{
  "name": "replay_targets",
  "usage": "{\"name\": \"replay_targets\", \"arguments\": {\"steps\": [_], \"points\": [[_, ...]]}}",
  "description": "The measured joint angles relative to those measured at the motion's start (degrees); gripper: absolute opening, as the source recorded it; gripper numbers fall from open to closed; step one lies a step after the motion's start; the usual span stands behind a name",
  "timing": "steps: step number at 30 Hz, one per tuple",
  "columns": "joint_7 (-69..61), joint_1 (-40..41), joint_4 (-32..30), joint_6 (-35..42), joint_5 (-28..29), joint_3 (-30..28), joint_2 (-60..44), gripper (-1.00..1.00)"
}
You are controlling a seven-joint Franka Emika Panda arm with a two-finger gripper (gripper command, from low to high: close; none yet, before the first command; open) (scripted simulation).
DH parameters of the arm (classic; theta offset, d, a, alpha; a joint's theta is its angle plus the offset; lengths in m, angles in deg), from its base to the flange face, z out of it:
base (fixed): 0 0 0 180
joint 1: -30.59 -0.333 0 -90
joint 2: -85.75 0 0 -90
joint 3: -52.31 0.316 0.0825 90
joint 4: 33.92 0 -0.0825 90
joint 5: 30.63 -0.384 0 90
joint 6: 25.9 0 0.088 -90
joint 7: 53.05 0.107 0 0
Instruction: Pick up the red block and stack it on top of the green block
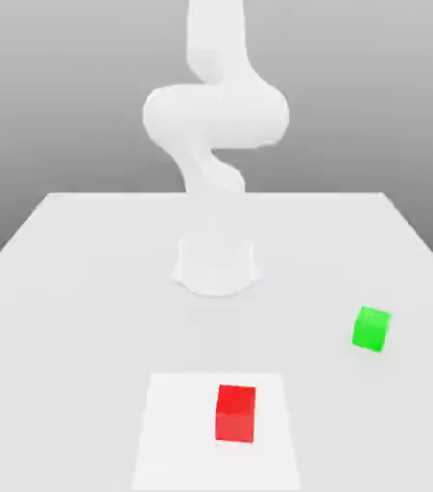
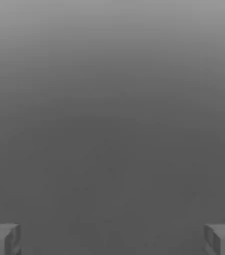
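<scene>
From my station I see the white, smooth-skinned robot arm (image 1: 215, 125) rising at the top centre of the exterior view, curling down from the upper edge toward its round white base (image 1: 216, 267), which sits on the pale grey tabletop (image 1: 66, 288) a little below the frame's middle.

The small red cube-shaped block (image 1: 235, 413) rests low in the exterior view, just right of centre, on a lighter white square patch (image 1: 177, 432) marked on the table. It stands flat, with nothing touching it.

The small green cube-shaped block (image 1: 372, 329) lies toward the exterior view's right, higher in the frame than the red one and well apart from it. It also sits alone on the bare table surface, turned a little so that one corner faces the camera.

In the hand view I see the gripper (image 2: 112, 239) with its two grey fingertips (image 2: 2, 239) standing at the two lower corners of the frame, spread wide apart with nothing between them. Behind them there is just a plain grey backdrop, lighter toward the top and darker lower down.

Both blocks rest on the table; the red one is not on the green one.
</scene>
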Motion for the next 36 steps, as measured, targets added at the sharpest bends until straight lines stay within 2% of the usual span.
{"name": "replay_targets", "arguments": {"steps": [20, 26, 27, 33, 36], "points": [[8.5, 0.0, -19.9, -22.7, 0.6, 3.2, -42.0, 0.0], [10.3, -0.9, -19.3, -32.7, 2.6, 1.9, -54.4, 0.0], [10.5, -1.1, -19.1, -34.1, 2.9, 1.6, -56.1, -1.0], [10.8, -1.2, -18.9, -34.8, 3.2, 1.5, -56.9, -1.0], [10.2, -0.7, -19.5, -31.7, 2.5, 2.1, -53.2, -1.0]]}}
